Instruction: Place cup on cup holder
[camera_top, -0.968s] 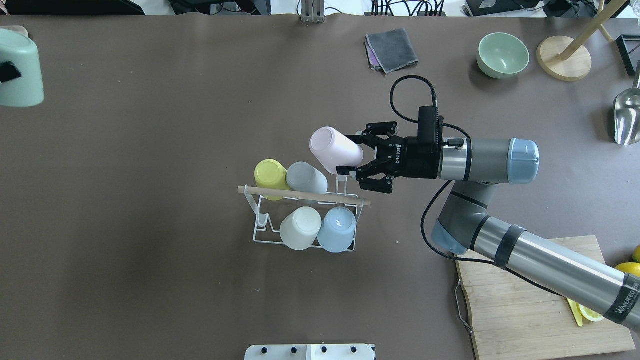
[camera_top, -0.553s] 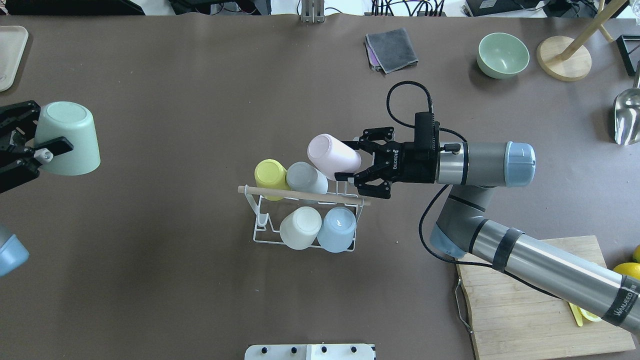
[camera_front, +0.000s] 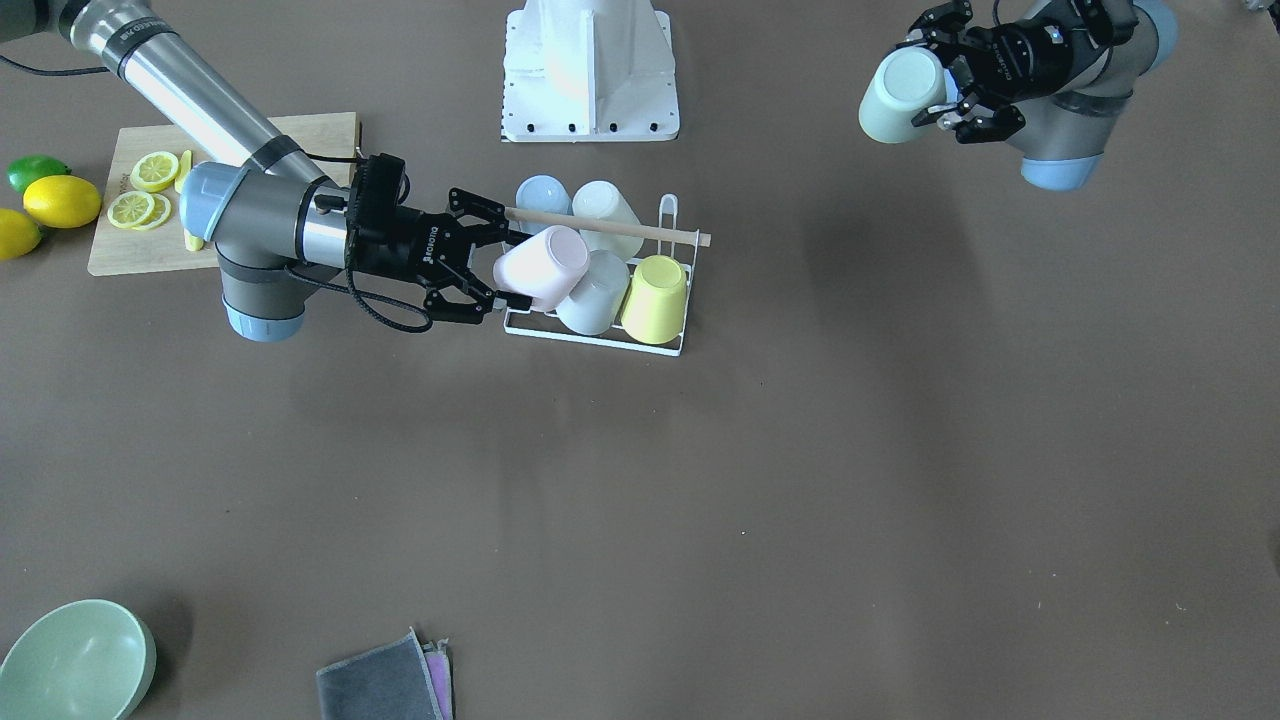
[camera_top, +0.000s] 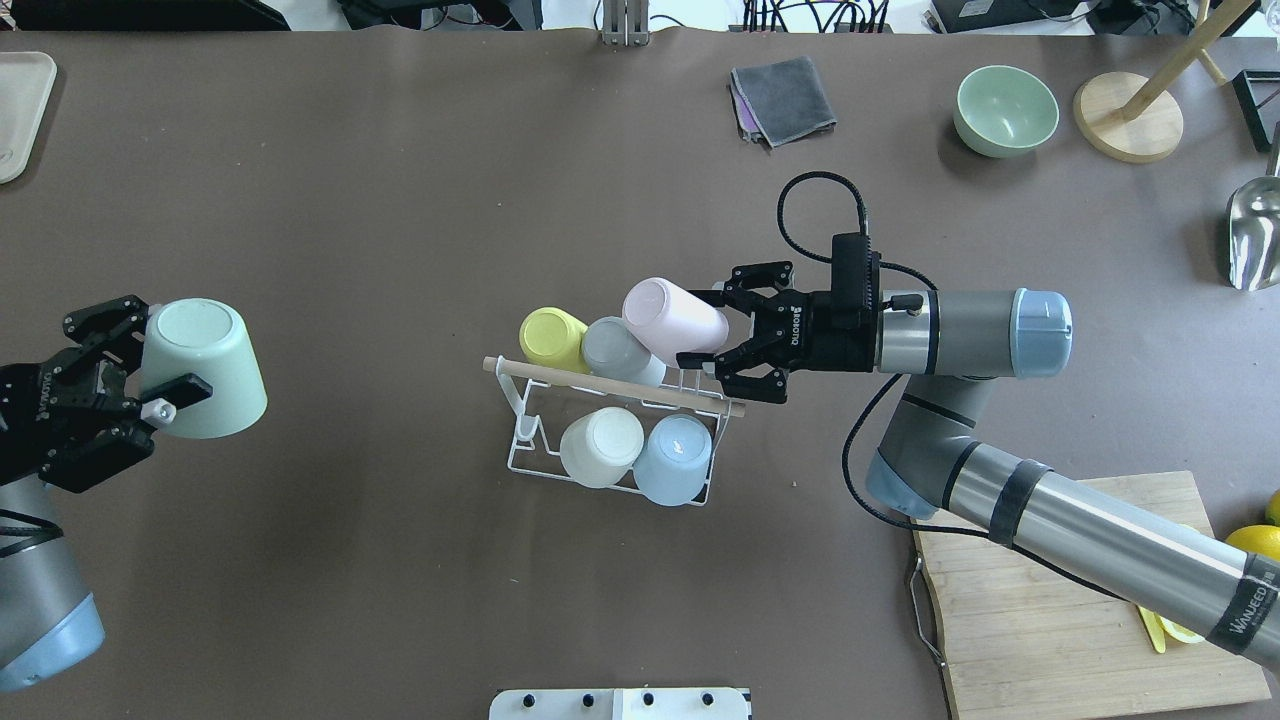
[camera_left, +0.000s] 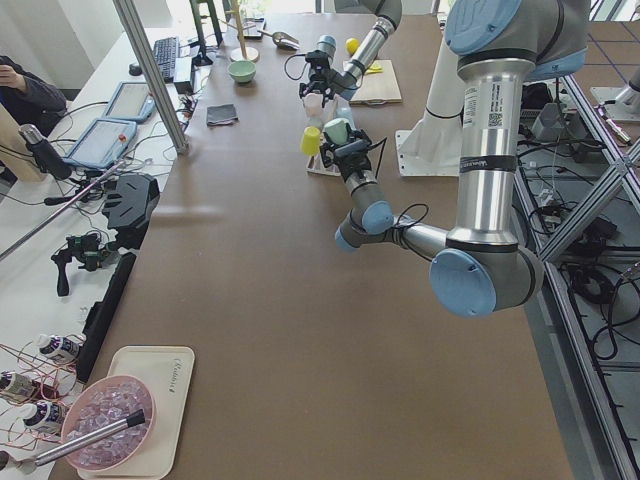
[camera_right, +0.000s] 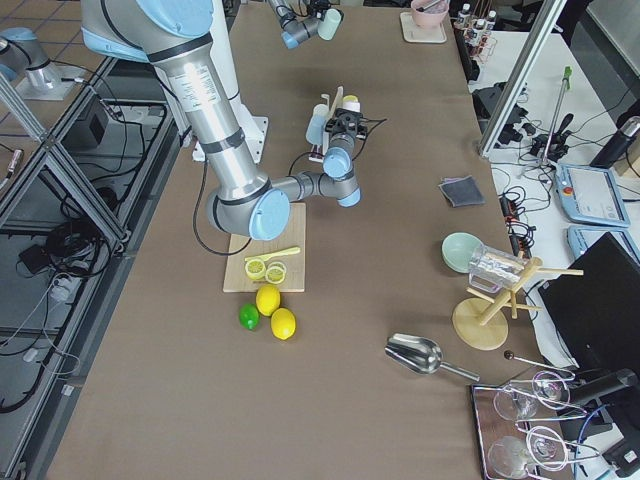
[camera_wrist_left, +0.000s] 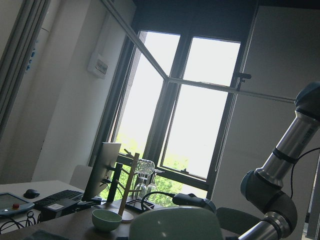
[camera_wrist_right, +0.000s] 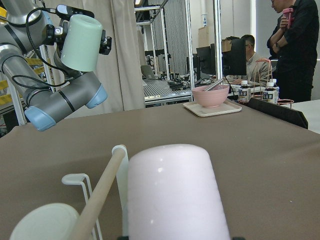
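- Gripping the pink cup (camera_top: 672, 318) by its sides, the right gripper (camera_top: 700, 328) has its fingers spread to the cup's width. The cup is tilted, base away from the wrist.
- Cup holder (camera_top: 520, 448): just below and ahead of those fingertips, with the pink cup beside the grey cup (camera_top: 615, 350) racked there.
- Left gripper (camera_top: 165, 350): well apart from the holder, clamped on a mint-green cup (camera_top: 205, 365).

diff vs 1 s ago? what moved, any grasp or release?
The left gripper, carrying the green cup, swung in from the far-left edge toward the cup holder. The right gripper eased the pink cup slightly closer to the holder's right end; the holder twisted slightly. No grasp or release: both stay clamped. The bowl, cloth and cutting board are unchanged.
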